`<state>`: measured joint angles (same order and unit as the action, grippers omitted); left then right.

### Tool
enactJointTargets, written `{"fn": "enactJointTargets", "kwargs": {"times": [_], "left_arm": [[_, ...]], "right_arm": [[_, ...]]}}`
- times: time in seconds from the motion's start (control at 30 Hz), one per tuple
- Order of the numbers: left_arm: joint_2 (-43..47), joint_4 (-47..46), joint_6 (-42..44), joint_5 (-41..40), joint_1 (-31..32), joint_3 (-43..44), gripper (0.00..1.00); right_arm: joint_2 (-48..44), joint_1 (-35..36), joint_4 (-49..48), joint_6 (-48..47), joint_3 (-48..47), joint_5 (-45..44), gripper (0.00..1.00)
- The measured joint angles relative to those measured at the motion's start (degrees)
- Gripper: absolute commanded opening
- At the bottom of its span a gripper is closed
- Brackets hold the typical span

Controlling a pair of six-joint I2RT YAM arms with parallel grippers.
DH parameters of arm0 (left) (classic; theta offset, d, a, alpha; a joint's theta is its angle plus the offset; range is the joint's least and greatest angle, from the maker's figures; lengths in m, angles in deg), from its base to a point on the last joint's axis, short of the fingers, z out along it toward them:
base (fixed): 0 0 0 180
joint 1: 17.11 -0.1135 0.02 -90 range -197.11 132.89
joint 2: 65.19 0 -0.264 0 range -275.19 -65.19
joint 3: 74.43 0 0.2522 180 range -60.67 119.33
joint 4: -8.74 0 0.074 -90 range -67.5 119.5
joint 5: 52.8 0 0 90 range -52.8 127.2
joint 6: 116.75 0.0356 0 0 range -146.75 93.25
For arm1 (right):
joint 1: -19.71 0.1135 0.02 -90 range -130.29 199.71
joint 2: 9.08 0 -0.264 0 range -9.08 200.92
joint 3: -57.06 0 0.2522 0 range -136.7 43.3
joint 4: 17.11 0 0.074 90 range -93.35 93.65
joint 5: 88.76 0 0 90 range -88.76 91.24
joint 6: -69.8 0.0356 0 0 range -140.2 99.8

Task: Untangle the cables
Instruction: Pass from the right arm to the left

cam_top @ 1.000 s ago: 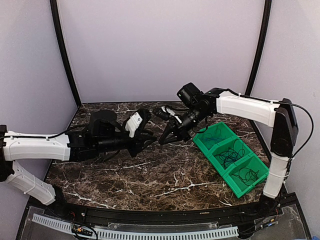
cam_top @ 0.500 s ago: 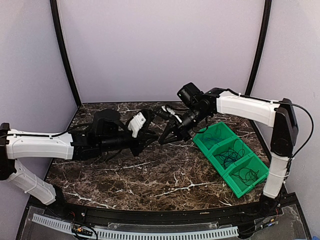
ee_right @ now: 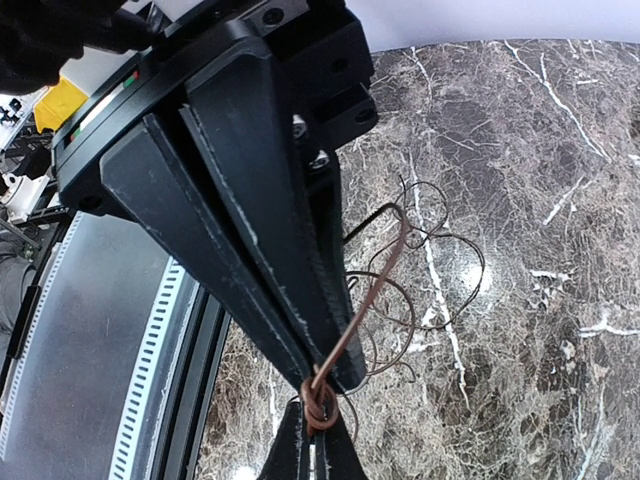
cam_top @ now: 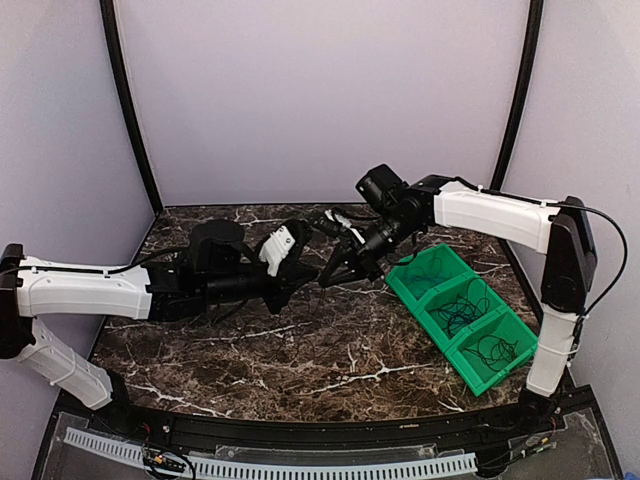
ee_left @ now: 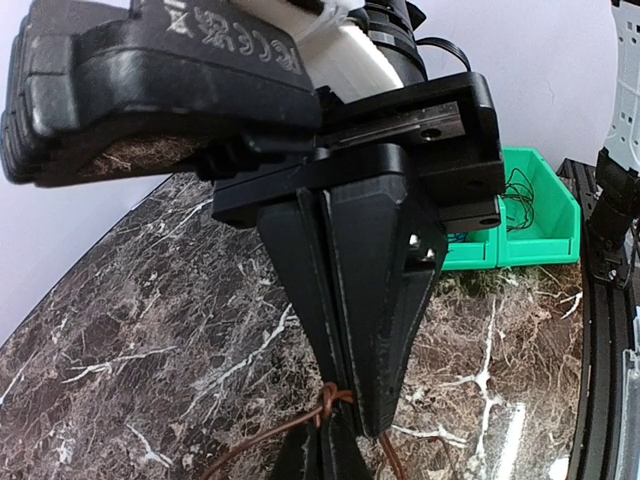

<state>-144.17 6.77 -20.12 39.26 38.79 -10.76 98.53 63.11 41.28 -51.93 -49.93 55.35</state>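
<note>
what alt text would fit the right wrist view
The right hand, shut, pinches a thin brown cable at its fingertips, where the cable curls into a small knot; the left hand meets it there from above. Behind, thin dark cables loop loosely on the marble table.

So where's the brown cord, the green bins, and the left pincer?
brown cord (ee_right: 365,310): right wrist view, its straight stretch.
green bins (cam_top: 500,372): top view, near end wall.
left pincer (ee_left: 345,405): left wrist view, closed tips.
</note>
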Motion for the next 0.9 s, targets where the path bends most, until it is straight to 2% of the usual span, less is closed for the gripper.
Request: {"fn": "enactJointTargets", "kwargs": {"times": [0.2,0.43,0.5,0.7,0.83,0.9], "left_arm": [[0.0,-0.7,-1.4,-0.4,0.0,-0.1,0.00],[0.0,-1.6,-1.9,-0.2,0.0,-0.2,0.00],[0.0,-2.0,-1.9,0.0,0.0,-0.2,0.00],[0.0,-1.3,-2.6,1.0,0.0,-0.1,0.00],[-0.9,-0.4,-3.1,2.4,0.0,0.5,0.00],[-1.5,-0.3,-3.4,3.2,0.0,0.7,0.00]], "right_arm": [[0.0,-0.1,-0.5,0.1,0.0,0.0,0.00],[0.0,-0.1,-0.6,-0.4,0.0,-0.4,0.26],[0.0,-0.5,0.2,-1.4,-0.1,-1.2,0.28],[-3.7,-3.4,1.2,-4.5,-0.1,-5.9,0.23],[-7.1,-4.4,2.0,-6.9,-0.5,-8.1,0.12],[-8.0,-4.4,2.1,-7.8,-0.8,-8.9,0.10]]}}
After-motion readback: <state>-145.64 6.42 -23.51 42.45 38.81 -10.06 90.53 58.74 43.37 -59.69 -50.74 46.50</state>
